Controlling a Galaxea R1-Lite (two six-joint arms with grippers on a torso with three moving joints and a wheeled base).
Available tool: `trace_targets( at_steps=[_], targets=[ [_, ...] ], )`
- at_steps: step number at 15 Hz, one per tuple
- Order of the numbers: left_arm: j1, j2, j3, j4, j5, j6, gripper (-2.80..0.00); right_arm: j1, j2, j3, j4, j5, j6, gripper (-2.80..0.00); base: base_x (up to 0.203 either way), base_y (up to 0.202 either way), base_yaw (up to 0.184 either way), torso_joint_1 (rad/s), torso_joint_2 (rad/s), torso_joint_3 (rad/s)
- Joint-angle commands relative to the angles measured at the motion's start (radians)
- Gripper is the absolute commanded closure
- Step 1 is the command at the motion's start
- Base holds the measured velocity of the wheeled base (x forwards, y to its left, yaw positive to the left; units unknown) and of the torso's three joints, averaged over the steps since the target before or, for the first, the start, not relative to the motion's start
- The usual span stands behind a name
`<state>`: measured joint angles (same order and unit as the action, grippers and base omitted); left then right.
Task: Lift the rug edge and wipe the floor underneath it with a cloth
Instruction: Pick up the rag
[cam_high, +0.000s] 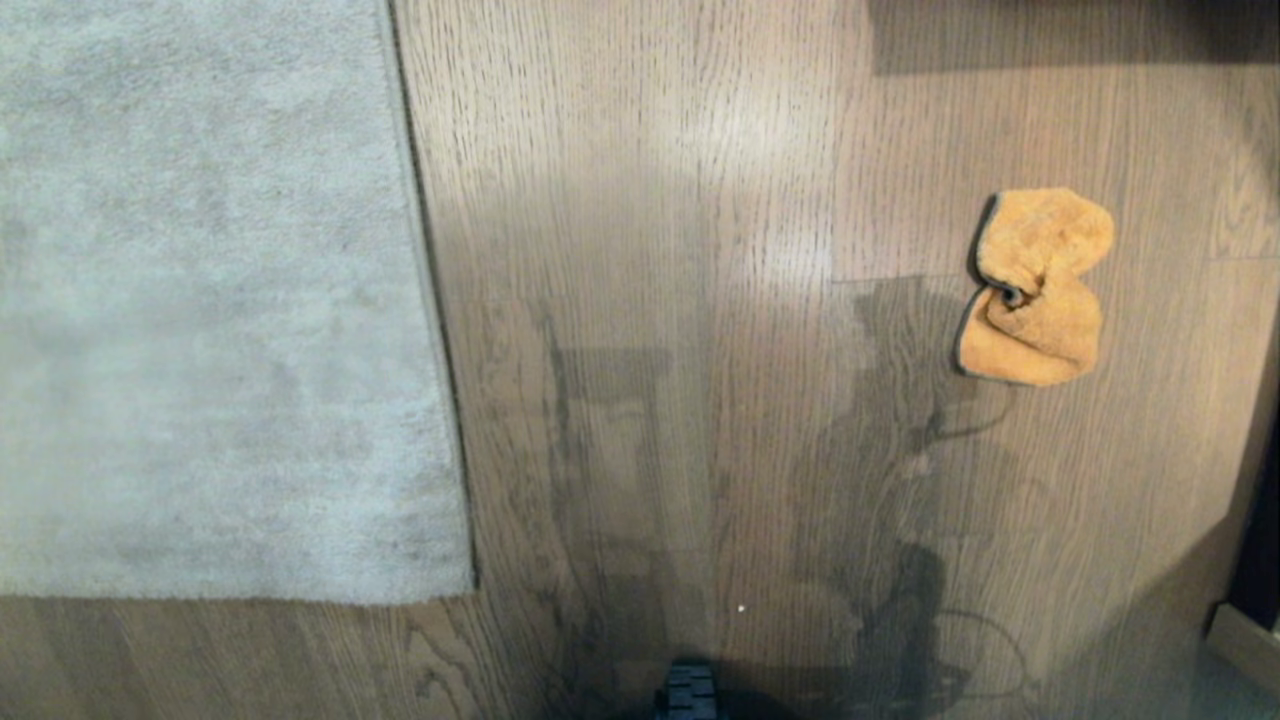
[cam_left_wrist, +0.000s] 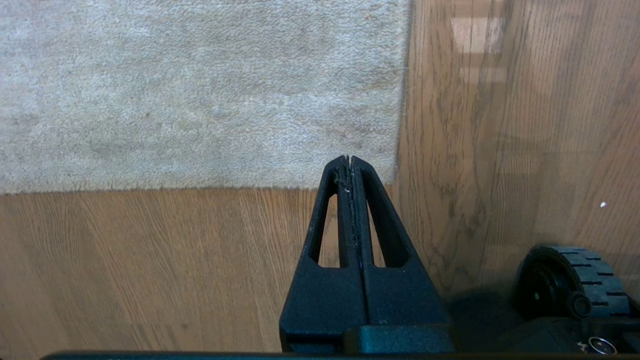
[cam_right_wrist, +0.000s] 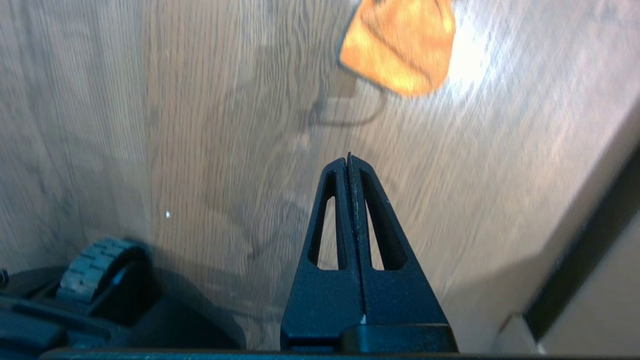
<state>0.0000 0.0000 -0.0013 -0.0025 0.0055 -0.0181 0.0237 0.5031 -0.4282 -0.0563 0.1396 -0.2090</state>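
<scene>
A pale grey rug (cam_high: 200, 300) lies flat at the left of the head view, its long rug edge (cam_high: 425, 300) running down to a near corner (cam_high: 470, 590). The brown wood floor (cam_high: 700, 350) spreads to its right. A crumpled orange cloth (cam_high: 1035, 285) with dark trim rests on the floor at the right. Neither arm shows in the head view. The left wrist view has my left gripper (cam_left_wrist: 349, 159) shut and empty, above the floor near the rug corner (cam_left_wrist: 395, 175). My right gripper (cam_right_wrist: 348, 157) is shut and empty, short of the cloth (cam_right_wrist: 400, 45).
My base wheel shows at the bottom of the head view (cam_high: 688, 695) and in both wrist views (cam_left_wrist: 570, 285) (cam_right_wrist: 95, 270). Pale furniture with a dark gap (cam_high: 1250, 620) stands at the right edge. A dark shadowed strip (cam_high: 1070, 35) runs along the far right.
</scene>
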Motion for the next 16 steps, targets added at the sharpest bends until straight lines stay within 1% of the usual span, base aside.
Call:
trace_targets(
  at_steps=[1, 2, 3, 5, 8, 9, 13, 16],
  targets=[
    [0.000, 0.000, 0.001, -0.001, 0.001, 0.000, 0.00, 0.002, 0.137, -0.041, -0.020, 0.035, -0.004, 0.00, 0.000, 0.000, 0.000, 0.000, 0.00, 0.000],
    [0.000, 0.000, 0.000, -0.001, 0.001, 0.000, 0.00, 0.001, 0.171, -0.040, -0.033, 0.092, -0.005, 0.00, 0.000, 0.000, 0.000, 0.000, 0.00, 0.000],
    [0.000, 0.000, 0.001, -0.001, 0.001, 0.000, 0.00, 0.001, 0.201, -0.027, -0.046, 0.132, -0.006, 0.00, 0.000, 0.000, 0.000, 0.000, 0.00, 0.000],
    [0.000, 0.000, 0.001, -0.001, 0.001, 0.000, 0.00, 0.002, 0.282, 0.016, -0.107, 0.182, -0.007, 0.00, 0.000, 0.000, 0.000, 0.000, 0.00, 0.000],
    [0.000, 0.000, 0.001, -0.001, 0.001, 0.000, 0.00, 0.001, 0.434, 0.099, -0.294, 0.217, 0.003, 0.00, 0.000, 0.000, 0.000, 0.000, 0.00, 0.000],
    [0.000, 0.000, 0.000, -0.001, 0.001, 0.000, 0.00, 0.002, 0.497, 0.110, -0.354, 0.220, 0.019, -2.80, 0.000, 0.000, 0.000, 0.000, 0.00, 0.000],
    [0.000, 0.000, 0.000, -0.001, 0.001, 0.000, 0.00, -0.001, 0.832, 0.087, -0.633, 0.223, 0.079, -2.80, 0.000, 0.000, 0.000, 0.000, 0.00, 0.000],
    [0.000, 0.000, 0.001, -0.001, 0.001, 0.000, 0.00, -0.036, 1.100, 0.019, -0.954, 0.222, 0.110, -2.80, 0.000, 0.000, 0.000, 0.000, 0.00, 0.000]
  ],
)
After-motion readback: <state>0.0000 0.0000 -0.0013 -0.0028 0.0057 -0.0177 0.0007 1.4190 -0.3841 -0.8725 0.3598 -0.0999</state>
